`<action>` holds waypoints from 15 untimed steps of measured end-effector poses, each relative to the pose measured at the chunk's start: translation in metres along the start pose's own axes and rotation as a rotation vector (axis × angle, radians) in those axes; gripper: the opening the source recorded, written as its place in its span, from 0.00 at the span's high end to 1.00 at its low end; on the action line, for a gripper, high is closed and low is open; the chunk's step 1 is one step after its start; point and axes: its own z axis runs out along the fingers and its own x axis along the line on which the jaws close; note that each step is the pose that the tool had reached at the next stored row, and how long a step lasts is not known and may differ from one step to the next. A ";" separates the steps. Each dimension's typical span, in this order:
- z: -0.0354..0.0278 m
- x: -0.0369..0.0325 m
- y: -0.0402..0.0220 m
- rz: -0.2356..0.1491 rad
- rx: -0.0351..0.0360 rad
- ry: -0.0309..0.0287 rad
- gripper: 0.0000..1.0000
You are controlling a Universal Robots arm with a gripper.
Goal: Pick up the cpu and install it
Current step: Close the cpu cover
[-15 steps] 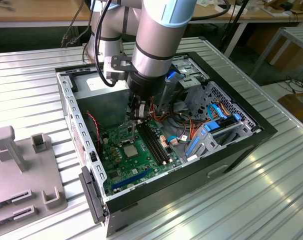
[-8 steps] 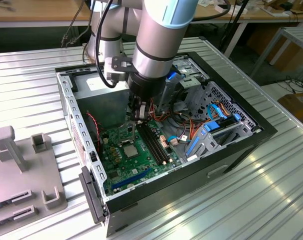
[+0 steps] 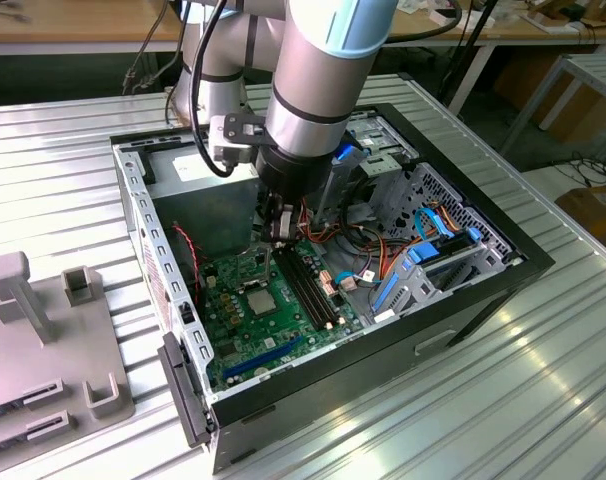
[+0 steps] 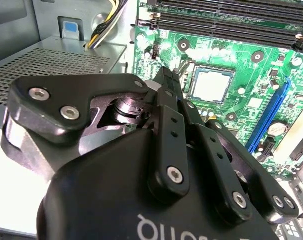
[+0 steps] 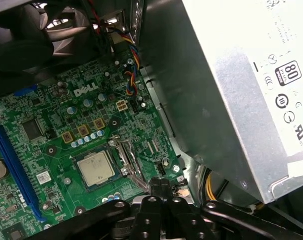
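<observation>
With the CPU (image 5: 95,167) seated in its motherboard (image 5: 51,145) socket, the gripper (image 5: 160,186), fingertips pressed together and empty beside the retention lever (image 5: 131,162), risks scraping nearby components.

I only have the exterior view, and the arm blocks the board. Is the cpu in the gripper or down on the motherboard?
Observer: In both wrist views the cpu lies flat in its socket on the green motherboard. The gripper holds nothing.
Operator: Are the fingers open?
Observer: No. In the second wrist view the fingers are pressed together at the tips.
Operator: Where are the tips relative to the chip?
Observer: They are beside the socket, not over it, near the end of the thin metal lever along its side. I cannot tell whether they touch it.
</observation>
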 end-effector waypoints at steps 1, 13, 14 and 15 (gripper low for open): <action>0.0000 0.0000 0.0000 0.000 0.0000 0.0000 0.89; -0.0017 0.0000 0.0000 0.000 0.0000 0.0000 0.89; -0.0018 0.0000 0.0000 0.000 -0.0001 0.0002 0.89; -0.0018 0.0002 -0.0001 -0.001 -0.0001 0.0002 0.89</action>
